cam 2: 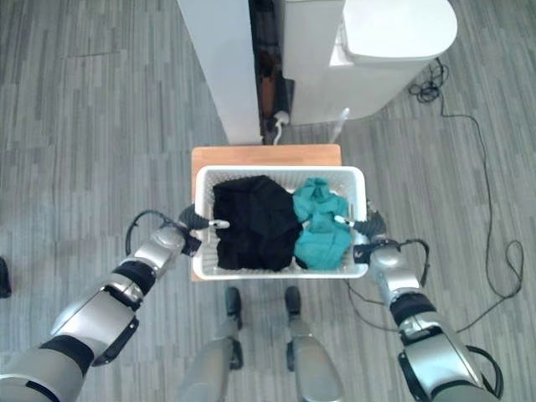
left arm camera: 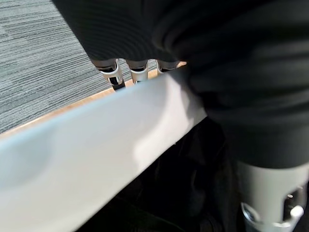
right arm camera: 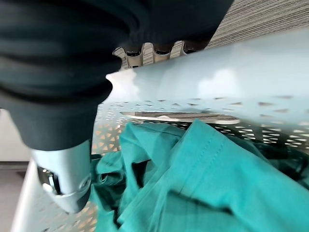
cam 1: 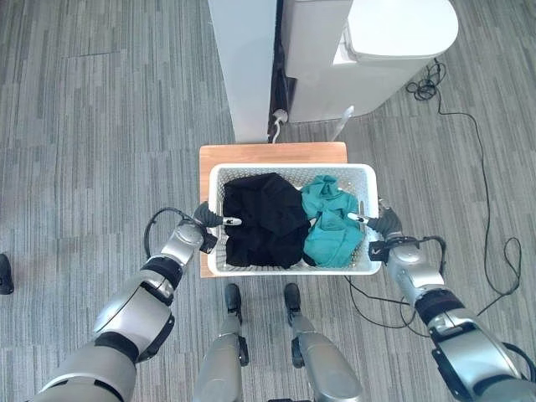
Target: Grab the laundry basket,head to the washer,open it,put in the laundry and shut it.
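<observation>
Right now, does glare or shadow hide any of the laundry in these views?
Left eye view: even light, both garments are readable in the laundry basket. Left wrist view: there is a bright sheen on the rim, and the black garment is lost in shadow. Right wrist view: the rim shines too, but the teal garment is well lit.

The scene is bright and evenly lit, like daylight in a room. On the grey floor (cam 1: 92,126) the shadows are soft and weak. The white basket (cam 1: 292,269) throws a small shadow on the wooden surface (cam 1: 272,153). The white appliance (cam 1: 402,29) at the top is almost washed out, with little detail. In the 2 head views the focus is good. In the 2 wrist views the near basket rim (left arm camera: 96,154) is blurred, with pale glare on it, and the dark cover of each robot hand (right arm camera: 53,72) is out of focus.
</observation>
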Tool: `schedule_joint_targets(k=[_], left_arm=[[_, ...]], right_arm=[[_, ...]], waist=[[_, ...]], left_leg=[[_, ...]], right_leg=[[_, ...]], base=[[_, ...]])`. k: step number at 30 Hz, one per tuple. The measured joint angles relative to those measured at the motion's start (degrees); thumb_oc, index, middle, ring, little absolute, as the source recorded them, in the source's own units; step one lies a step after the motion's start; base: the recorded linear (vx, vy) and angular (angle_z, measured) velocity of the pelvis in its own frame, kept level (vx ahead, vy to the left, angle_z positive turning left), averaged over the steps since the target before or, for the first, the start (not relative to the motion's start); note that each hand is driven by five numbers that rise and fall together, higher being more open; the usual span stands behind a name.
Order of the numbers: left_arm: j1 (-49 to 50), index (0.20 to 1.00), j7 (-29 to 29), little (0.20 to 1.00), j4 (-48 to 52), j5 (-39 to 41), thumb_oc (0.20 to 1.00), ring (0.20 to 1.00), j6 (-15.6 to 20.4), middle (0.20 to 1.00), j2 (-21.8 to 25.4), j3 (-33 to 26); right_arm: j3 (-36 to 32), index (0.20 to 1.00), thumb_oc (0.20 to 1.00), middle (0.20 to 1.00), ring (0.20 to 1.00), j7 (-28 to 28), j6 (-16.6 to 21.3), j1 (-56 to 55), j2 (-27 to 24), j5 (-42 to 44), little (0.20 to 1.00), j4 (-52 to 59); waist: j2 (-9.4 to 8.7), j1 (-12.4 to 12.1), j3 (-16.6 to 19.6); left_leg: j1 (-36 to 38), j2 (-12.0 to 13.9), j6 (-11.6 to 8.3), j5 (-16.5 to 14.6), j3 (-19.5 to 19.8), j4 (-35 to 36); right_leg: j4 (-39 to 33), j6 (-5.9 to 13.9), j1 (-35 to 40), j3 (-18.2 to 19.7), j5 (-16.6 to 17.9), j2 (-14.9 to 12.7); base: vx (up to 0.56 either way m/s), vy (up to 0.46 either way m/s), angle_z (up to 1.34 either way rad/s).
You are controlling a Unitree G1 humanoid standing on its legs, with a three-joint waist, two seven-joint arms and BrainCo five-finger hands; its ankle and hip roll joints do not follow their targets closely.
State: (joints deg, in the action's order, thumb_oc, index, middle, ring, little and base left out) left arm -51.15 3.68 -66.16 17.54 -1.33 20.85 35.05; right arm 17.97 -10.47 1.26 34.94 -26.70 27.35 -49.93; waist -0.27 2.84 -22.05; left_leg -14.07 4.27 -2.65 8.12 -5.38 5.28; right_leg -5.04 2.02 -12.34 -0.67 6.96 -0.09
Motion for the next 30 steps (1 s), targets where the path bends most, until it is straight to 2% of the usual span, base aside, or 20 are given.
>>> schedule_joint_targets(k=[8,11,19,20,21,22,23,24,25,27,28,30], left_arm=[[-2.3,1.0,0.3,1.0,-3.0,0.4,1.0,1.0,0.0,1.0,-1.1,0.1],[-4.8,1.0,0.3,1.0,-4.8,0.3,1.0,1.0,-0.1,1.0,-1.4,0.1],[-5.7,1.0,0.1,1.0,-4.0,-0.2,1.0,1.0,0.0,1.0,-0.3,2.3],[-5.7,0.912,0.0,0.912,-3.9,-0.4,0.912,0.912,0.0,0.912,-0.2,2.3],[-5.8,0.617,-0.1,0.617,-3.9,-0.6,0.617,0.617,0.0,0.617,-0.2,2.3],[-5.9,0.46,-0.2,0.46,-3.9,-0.7,0.46,0.46,0.0,0.46,-0.2,2.3],[-5.9,0.2,-0.2,0.2,-3.9,-0.7,0.2,0.2,0.0,0.2,-0.2,2.3],[-6.0,0.2,-0.2,0.2,-4.0,-0.8,0.2,0.2,0.0,0.2,-0.3,2.4],[-6.2,0.2,-0.2,0.2,-4.2,-0.9,0.2,0.2,0.0,0.2,-0.4,2.3],[-6.6,0.2,0.3,0.2,-4.7,-2.0,0.2,0.2,-0.1,0.2,-0.5,2.3],[-7.2,0.2,0.8,0.2,-5.3,-3.1,0.2,0.2,-0.2,0.2,-0.6,2.4],[-7.4,0.2,1.5,0.2,-5.9,-5.0,0.2,0.2,-0.2,0.2,-0.6,2.5]], right_arm=[[0.2,1.0,1.0,1.0,1.0,-1.9,-1.2,1.6,2.0,-0.1,1.0,-5.2],[2.4,1.0,1.0,1.0,1.0,-1.9,-1.5,4.7,2.2,-0.1,1.0,-9.0],[3.1,1.0,1.0,1.0,1.0,-1.7,-2.2,6.4,2.1,-0.1,1.0,-9.7],[3.8,1.0,1.0,1.0,1.0,-1.7,-2.2,6.5,1.9,-0.1,1.0,-9.7],[4.0,1.0,1.0,1.0,1.0,-1.7,-2.2,6.5,1.9,-0.1,1.0,-9.7],[4.2,1.0,1.0,1.0,1.0,-1.7,-2.3,6.6,1.9,-0.1,1.0,-9.7],[4.2,0.846,0.846,0.846,0.846,-1.7,-2.3,6.6,1.8,-0.1,0.846,-9.7],[4.6,0.78,0.78,0.78,0.78,-1.7,-2.3,6.7,1.8,-0.2,0.78,-9.8],[4.6,0.46,0.46,0.46,0.46,-1.7,-2.3,6.8,1.8,-0.2,0.46,-9.8],[4.9,0.304,0.304,0.304,0.304,-1.5,-2.5,7.0,2.0,-0.7,0.304,-9.8],[5.3,0.2,0.2,0.2,0.2,-1.5,-2.5,7.2,1.9,-1.3,0.2,-9.8],[6.1,0.2,0.2,0.2,0.2,-1.5,-2.5,7.4,2.0,-1.4,0.2,-9.9]], waist=[[-0.01,-0.4,-0.1],[-0.14,-0.3,-0.1],[-0.79,-0.3,-0.5],[-0.86,-0.3,-0.6],[-0.92,-0.3,-0.6],[-0.95,-0.3,-0.6],[-0.97,-0.3,-0.6],[-1.01,-0.3,-0.6],[-1.01,-0.3,-0.6],[-1.08,-0.3,-0.7],[-1.12,-0.2,-0.7],[-1.13,-0.2,-0.7]], left_leg=[[-0.5,-0.1,0.0,0.0,0.1,0.0],[-1.4,-0.1,-0.07,0.1,0.1,-0.2],[-2.2,-0.1,-0.07,0.1,0.1,-0.9],[-2.2,-0.1,-0.07,0.1,0.1,-0.9],[-2.2,-0.1,-0.07,0.1,0.1,-0.9],[-2.2,-0.1,-0.07,0.1,0.1,-0.9],[-2.2,-0.1,-0.07,0.1,0.1,-0.9],[-2.2,-0.1,-0.07,0.1,0.1,-0.9],[-2.2,-0.1,-0.07,0.1,0.1,-0.9],[-2.2,-0.1,-0.07,0.1,0.1,-1.0],[-2.3,0.0,-0.07,0.1,0.1,-1.0],[-2.3,0.0,-0.07,0.1,0.1,-1.0]], right_leg=[[0.0,0.07,-0.5,-0.1,0.0,-0.1],[0.0,0.14,-1.3,-0.1,0.1,-0.1],[0.0,-0.01,-1.8,-0.1,0.4,-0.1],[0.0,0.0,-1.8,-0.1,0.4,-0.1],[0.0,0.0,-1.8,-0.1,0.4,-0.1],[0.0,0.0,-1.8,-0.1,0.4,-0.1],[0.0,0.0,-1.8,-0.1,0.4,-0.1],[0.0,-0.02,-1.8,-0.1,0.5,-0.1],[0.0,-0.02,-1.8,-0.1,0.5,-0.1],[0.0,-0.05,-1.8,0.0,0.5,-0.1],[0.0,-0.07,-1.8,0.0,0.5,0.0],[0.0,-0.08,-1.8,0.0,0.5,0.0]], base=[[0.0,0.0,0.0],[0.0,0.0,0.0],[0.0,0.0,0.0],[0.0,0.0,0.0],[0.0,0.0,0.0],[0.0,0.0,0.0],[0.0,0.0,0.0],[0.0,0.0,0.0],[0.0,0.0,0.0],[0.0,0.0,0.0],[0.0,0.0,0.0],[0.0,0.0,0.0]])
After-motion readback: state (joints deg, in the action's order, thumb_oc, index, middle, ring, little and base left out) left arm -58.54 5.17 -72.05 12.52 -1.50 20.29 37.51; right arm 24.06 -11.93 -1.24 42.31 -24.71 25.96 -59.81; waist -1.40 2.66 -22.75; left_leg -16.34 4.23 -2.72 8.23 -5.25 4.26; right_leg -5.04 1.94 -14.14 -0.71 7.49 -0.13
